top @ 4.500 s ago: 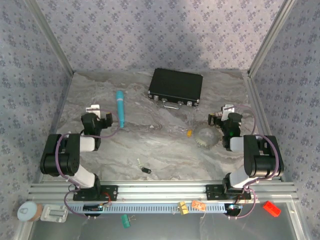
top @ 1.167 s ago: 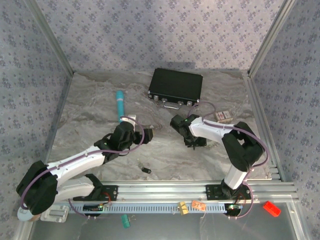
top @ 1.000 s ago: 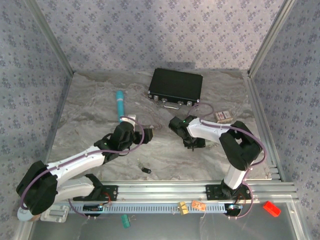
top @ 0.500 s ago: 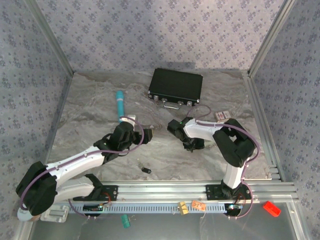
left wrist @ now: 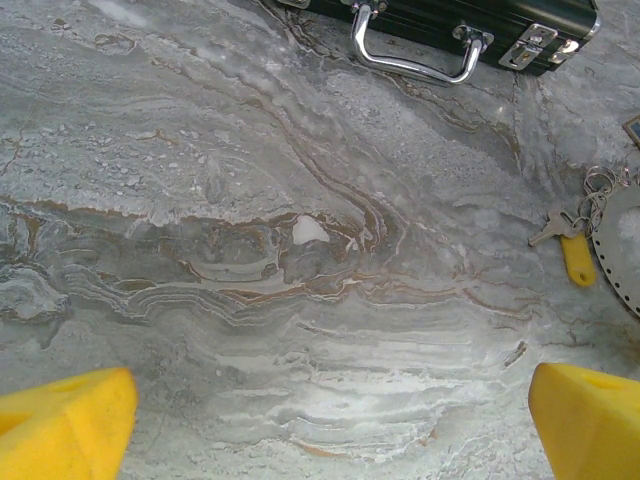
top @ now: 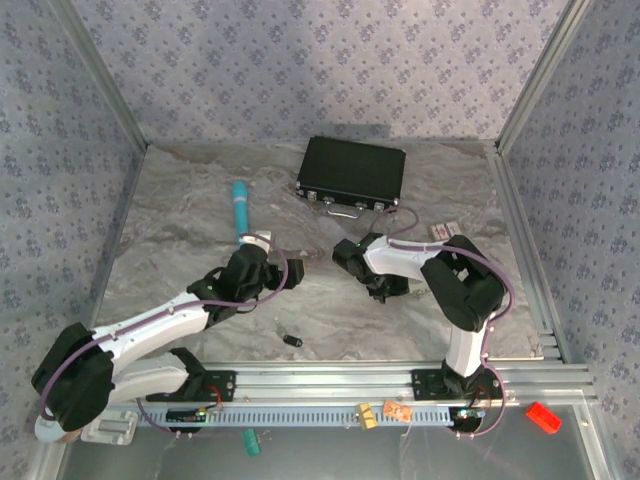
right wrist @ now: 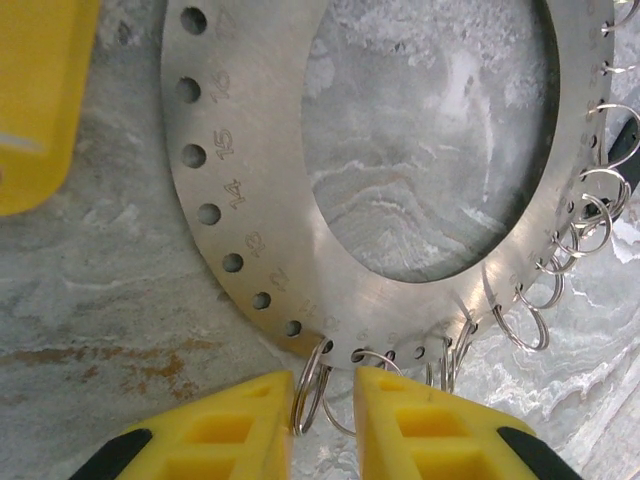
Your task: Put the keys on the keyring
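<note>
Now the R tool (right wrist: 325,385) is nearly closed round a split ring (right wrist: 304,398) on the keyring (right wrist: 230,200), which lies flat on the surface (right wrist: 110,300); grip unclear. L tool (left wrist: 330,420) is wide open, empty. Next, I think: hold the ring firm and bring the orange key (left wrist: 577,258) from beside it.

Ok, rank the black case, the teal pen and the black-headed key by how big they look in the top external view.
1. black case, clearly the largest
2. teal pen, long but slim
3. black-headed key, a tiny speck next to the others

All three lie on the same table, so nearness to the camera hardly skews the order.
</note>
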Motion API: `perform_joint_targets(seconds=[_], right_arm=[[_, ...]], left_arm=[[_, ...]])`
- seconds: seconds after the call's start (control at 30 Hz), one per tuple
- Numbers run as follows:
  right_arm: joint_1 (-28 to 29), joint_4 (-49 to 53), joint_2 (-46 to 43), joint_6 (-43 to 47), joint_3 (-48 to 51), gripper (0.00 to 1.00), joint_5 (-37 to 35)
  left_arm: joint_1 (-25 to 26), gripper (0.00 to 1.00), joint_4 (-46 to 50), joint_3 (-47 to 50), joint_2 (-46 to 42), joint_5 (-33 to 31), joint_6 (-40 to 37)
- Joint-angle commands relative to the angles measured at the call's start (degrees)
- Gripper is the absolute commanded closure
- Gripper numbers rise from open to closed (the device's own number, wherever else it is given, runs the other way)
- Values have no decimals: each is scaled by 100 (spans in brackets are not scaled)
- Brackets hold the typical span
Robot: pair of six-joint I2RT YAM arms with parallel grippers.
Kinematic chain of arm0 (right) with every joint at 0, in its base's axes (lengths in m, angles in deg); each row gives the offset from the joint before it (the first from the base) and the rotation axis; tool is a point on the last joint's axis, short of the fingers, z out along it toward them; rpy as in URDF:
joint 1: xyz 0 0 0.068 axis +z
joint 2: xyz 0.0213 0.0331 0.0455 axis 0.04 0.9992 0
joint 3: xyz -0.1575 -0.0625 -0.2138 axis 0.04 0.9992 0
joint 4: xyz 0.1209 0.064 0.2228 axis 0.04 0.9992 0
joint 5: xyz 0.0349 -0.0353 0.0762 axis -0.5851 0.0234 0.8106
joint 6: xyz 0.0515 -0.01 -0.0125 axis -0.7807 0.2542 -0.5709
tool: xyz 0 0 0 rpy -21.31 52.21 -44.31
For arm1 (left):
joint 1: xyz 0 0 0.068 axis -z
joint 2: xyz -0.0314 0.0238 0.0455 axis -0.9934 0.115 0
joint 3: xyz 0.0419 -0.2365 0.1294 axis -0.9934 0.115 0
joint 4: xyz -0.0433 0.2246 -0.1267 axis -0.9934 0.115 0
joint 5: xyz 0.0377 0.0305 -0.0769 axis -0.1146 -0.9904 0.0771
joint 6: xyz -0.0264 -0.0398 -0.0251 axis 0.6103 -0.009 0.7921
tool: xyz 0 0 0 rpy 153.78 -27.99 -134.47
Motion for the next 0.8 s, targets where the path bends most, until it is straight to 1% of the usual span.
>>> perform_joint_targets(seconds=[0.0,0.4,0.5,0.6,0.7,0.77], right_arm=[[36,162,126,59,-140,78,-194],[36,87,211,190,-151,85,-239],[29,70,215,227,-151,91,-235],[26,97,219,256,-169,100,-227],[49,169,175,266,-219,100,-266],[153,275,8,269,-282,100,-431]], left_arm=[[26,0,42,-94,-102,-104,-62],[24,0,116,-135,-137,-138,-31],[19,0,117,-166,-146,-145,-27],[24,1,134,-206,-146,-141,-42],[19,0,156,-254,-163,-154,-62],[16,0,209,-289,-189,-184,-86]])
